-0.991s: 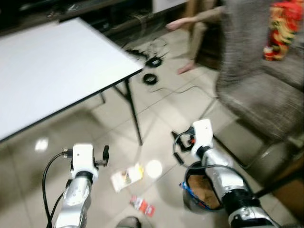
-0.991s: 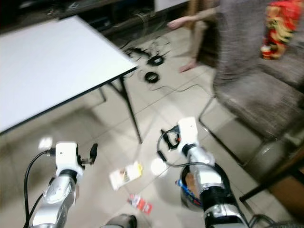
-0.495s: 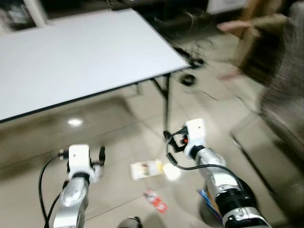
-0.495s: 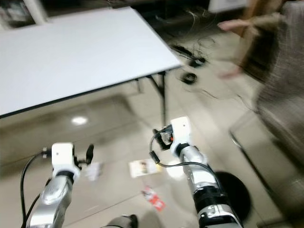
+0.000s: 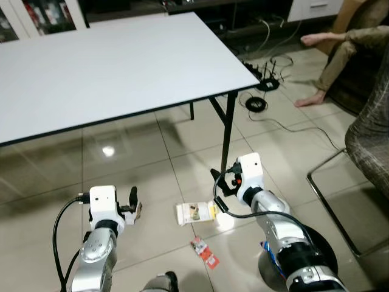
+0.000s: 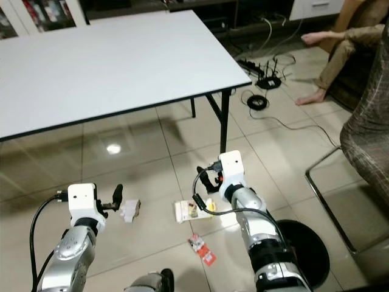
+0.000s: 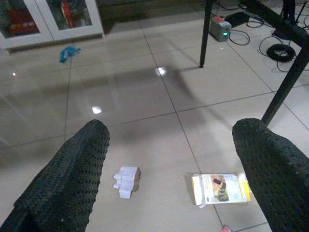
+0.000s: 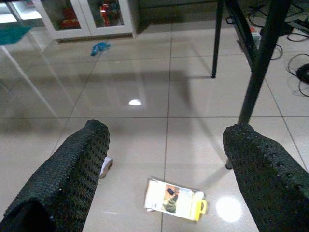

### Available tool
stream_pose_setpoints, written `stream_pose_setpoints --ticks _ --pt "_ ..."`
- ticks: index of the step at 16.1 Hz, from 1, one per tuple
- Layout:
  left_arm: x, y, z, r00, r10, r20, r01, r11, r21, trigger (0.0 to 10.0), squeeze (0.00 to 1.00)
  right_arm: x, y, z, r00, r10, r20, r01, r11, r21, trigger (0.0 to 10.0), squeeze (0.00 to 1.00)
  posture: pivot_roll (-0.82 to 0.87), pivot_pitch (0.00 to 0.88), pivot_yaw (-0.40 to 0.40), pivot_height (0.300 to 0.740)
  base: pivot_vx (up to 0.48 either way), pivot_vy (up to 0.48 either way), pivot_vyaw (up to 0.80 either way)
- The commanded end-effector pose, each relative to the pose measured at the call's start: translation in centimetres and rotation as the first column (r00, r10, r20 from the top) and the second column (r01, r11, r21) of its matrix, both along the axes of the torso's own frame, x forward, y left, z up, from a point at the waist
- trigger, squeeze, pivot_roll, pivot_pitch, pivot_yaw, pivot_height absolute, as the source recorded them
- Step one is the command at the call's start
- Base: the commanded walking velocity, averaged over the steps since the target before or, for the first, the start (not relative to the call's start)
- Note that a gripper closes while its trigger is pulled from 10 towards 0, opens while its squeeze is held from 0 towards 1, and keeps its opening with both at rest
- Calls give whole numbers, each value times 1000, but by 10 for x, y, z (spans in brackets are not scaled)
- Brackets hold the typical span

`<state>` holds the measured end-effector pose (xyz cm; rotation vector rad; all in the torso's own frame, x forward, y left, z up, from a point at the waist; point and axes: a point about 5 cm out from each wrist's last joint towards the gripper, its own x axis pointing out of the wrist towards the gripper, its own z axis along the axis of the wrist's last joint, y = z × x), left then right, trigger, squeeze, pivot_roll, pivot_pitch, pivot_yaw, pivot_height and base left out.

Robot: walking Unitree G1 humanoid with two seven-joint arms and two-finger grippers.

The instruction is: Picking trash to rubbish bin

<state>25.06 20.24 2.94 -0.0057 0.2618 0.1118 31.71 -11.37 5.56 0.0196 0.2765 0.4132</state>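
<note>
Glossy tiled floor (image 5: 146, 152); matt white tabletop (image 5: 103, 61); paper wrapper (image 5: 196, 212).

— Which surfaces lie open to a gripper?
— The tiled floor (image 6: 152, 237) between both arms, holding a yellow-white packet (image 6: 193, 210), a crumpled white scrap (image 6: 130, 209) and a red wrapper (image 6: 202, 250).

— What obstructs?
— At 12 o'clock, the white table (image 6: 109, 61) and its black leg (image 6: 223, 125); at 2 o'clock, cables (image 6: 262, 91) and a person's foot (image 6: 313, 96); at 4 o'clock, the black bin (image 6: 304, 246) and chair frame (image 6: 325, 204).

Sharp, evenly lit head views; lamp glare spots the glossy floor (image 5: 108, 151), and the wrist views run dimmer.
</note>
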Motion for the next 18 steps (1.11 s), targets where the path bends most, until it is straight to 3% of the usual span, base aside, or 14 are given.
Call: stream_pose_setpoints --ticks 1,18 --pt "0 2 -2 1000 12 -18 -12 1000 -13 10000 0 -1 1 0 1000 1 -5 -1 1000 1 10000 0 -46 106 50 740 0 259 0" --pt "-2 5 -4 999 25 -34 -25 1000 -15 10000 0 -3 4 -3 1000 10 -19 -10 1000 3 10000 0 -44 111 53 740 0 314 0"
